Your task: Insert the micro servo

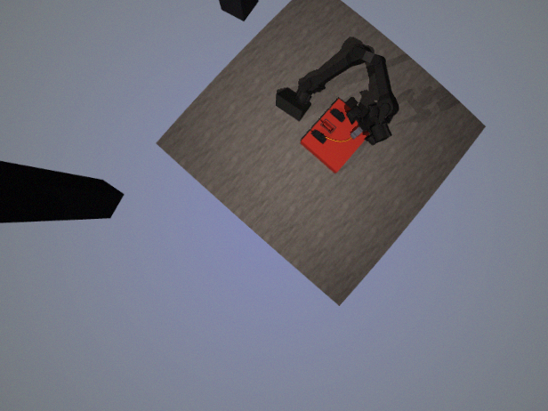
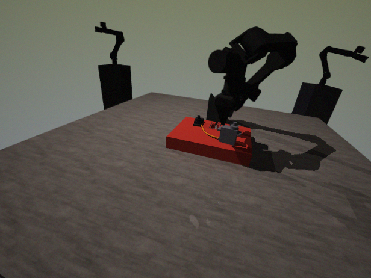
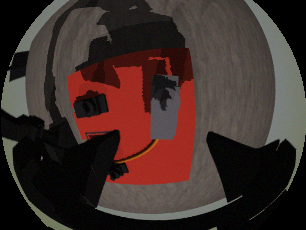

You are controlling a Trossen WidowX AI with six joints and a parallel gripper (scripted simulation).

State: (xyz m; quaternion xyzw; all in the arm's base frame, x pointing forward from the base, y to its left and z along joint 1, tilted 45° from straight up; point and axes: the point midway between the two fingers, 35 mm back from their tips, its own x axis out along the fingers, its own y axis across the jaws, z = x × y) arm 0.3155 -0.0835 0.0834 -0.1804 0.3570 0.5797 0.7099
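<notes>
The loose grey micro servo (image 1: 357, 132) (image 2: 227, 135) (image 3: 165, 117) stands on the red deck (image 1: 335, 157) (image 2: 187, 132) (image 3: 131, 120), near one edge, with its output shaft up. Its orange cable (image 1: 340, 141) (image 2: 208, 134) (image 3: 146, 151) curves over the deck toward a black servo. The outlined pocket (image 1: 328, 125) (image 3: 97, 133) lies empty between two black servos; a fingertip partly hides it in the wrist view. My gripper (image 3: 165, 135) is open and empty, pointing down above the deck. In the wrist view the grey servo shows between and beyond the fingertips. The exact height gap is unclear.
Two black servos (image 1: 318, 136) (image 1: 337, 115) (image 3: 90, 106) (image 3: 118, 171) stand on the deck either side of the pocket. The arm's dark base (image 1: 291, 104) is close beside the deck. Black pedestals with small arms (image 2: 115, 85) (image 2: 316, 100) stand beyond the table.
</notes>
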